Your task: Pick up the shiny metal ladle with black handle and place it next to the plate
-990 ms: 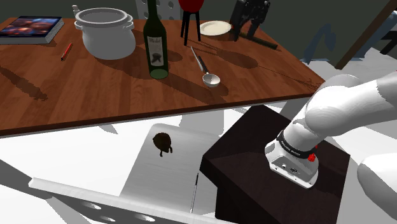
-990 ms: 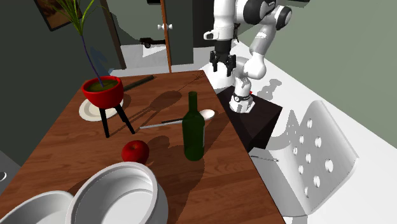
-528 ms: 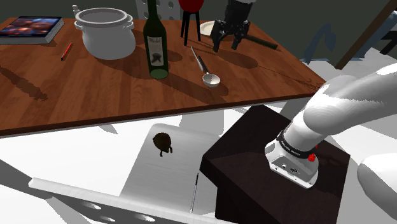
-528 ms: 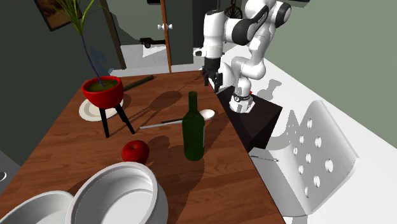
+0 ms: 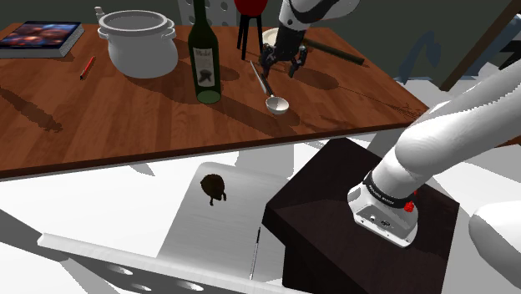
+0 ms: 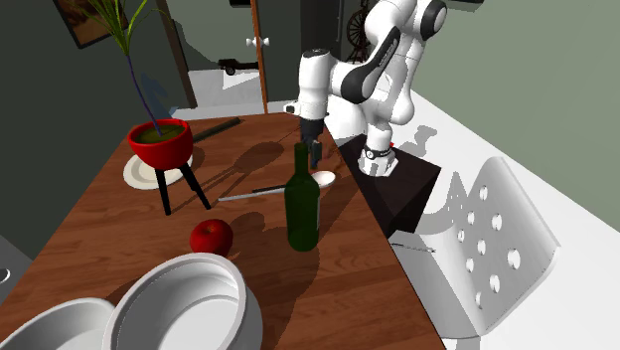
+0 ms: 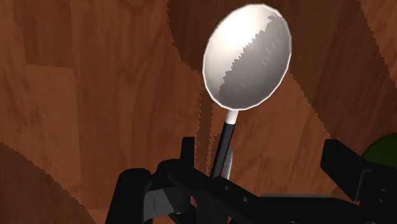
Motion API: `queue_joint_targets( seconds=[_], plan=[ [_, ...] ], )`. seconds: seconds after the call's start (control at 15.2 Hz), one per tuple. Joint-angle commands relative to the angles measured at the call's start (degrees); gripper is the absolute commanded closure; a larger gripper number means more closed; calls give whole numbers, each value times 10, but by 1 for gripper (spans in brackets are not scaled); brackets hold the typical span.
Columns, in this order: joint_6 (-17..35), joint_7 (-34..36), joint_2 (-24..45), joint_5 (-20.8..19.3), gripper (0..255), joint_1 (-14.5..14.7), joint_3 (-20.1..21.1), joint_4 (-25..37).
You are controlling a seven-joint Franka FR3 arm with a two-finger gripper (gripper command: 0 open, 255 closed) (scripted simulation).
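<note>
The ladle lies flat on the wooden table, its shiny bowl (image 5: 277, 103) toward the table's near edge and its thin dark handle (image 5: 257, 75) pointing at the red planter. My black gripper (image 5: 282, 63) hangs open just above the handle's bowl end, touching nothing. In the wrist view the ladle bowl (image 7: 248, 57) lies ahead of the gripper (image 7: 265, 159), and the ladle handle (image 7: 224, 141) runs back beside the left finger (image 7: 187, 151). The white plate (image 6: 137, 175) sits beside the red planter's stand; in the shoulder view the plate (image 5: 272, 35) is partly hidden by my arm.
A green wine bottle (image 5: 204, 58) stands close to the ladle on the shoulder view's left. A red planter on black legs (image 6: 160, 147), a red apple (image 6: 211, 237), white pots (image 5: 140, 42), a red pencil (image 5: 87, 67) and a book (image 5: 40, 38) share the table. A white chair (image 6: 492, 249) stands alongside.
The gripper has swung from the table's far corner toward the ladle and come down over its handle. The ladle and the other objects have not moved.
</note>
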Motion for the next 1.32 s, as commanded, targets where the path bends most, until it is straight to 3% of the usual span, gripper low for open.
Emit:
queue_joint_targets(
  seconds=[0.0, 0.26, 0.79, 1.25],
  plan=[
    [40, 22, 38, -8, 0, -13, 1, 5],
    [110, 77, 119, -30, 0, -33, 4, 27],
    [171, 83, 169, -38, 0, -33, 6, 16],
    [171, 83, 169, -38, 0, -33, 6, 16]
  ],
)
